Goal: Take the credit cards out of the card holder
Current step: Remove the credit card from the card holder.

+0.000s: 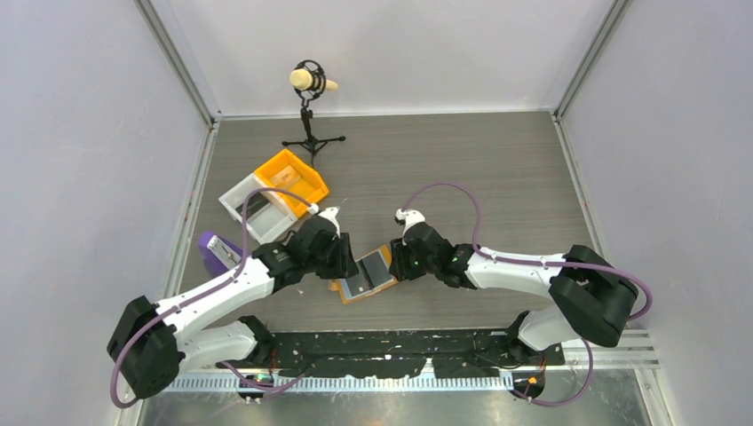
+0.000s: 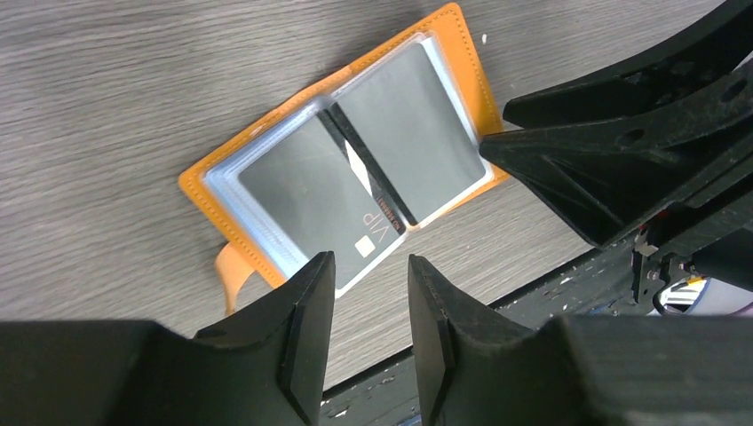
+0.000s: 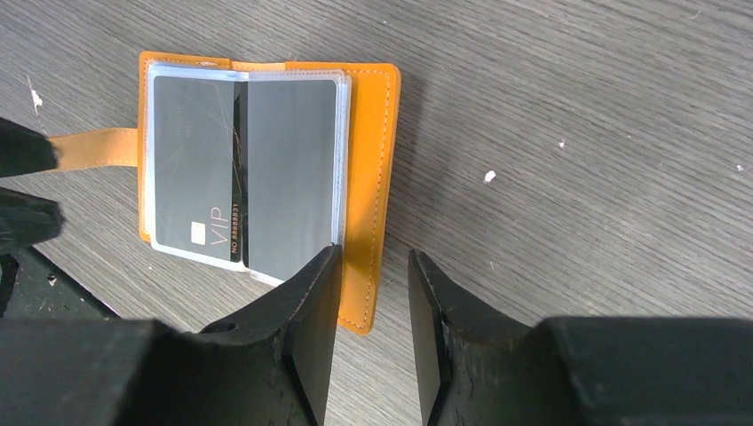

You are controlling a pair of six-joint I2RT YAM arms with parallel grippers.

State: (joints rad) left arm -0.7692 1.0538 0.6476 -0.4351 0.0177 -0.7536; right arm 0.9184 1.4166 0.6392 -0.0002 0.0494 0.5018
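Grey wood-grain table (image 1: 497,169): orange bin (image 1: 291,180) and microphone (image 1: 311,82) stand behind the open card holder (image 3: 364,177). Left gripper (image 2: 370,262) and right gripper (image 3: 374,257) flank it, fingers spread. From above they cover its ends.

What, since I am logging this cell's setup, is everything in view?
card holder: one, orange with clear sleeves, lying open on the table between the grippers
credit cards: at least two visible, dark grey, in the holder's sleeves
orange bin: one, orange, far left of the table
white bin: one, white, beside the orange bin
purple object: one, purple, left edge; too small to identify
microphone: one, cream, on a black tripod at the back
table: one, grey wood grain
left gripper: one, black, open, above the holder's edge
right gripper: one, black, open, at the holder's opposite edge
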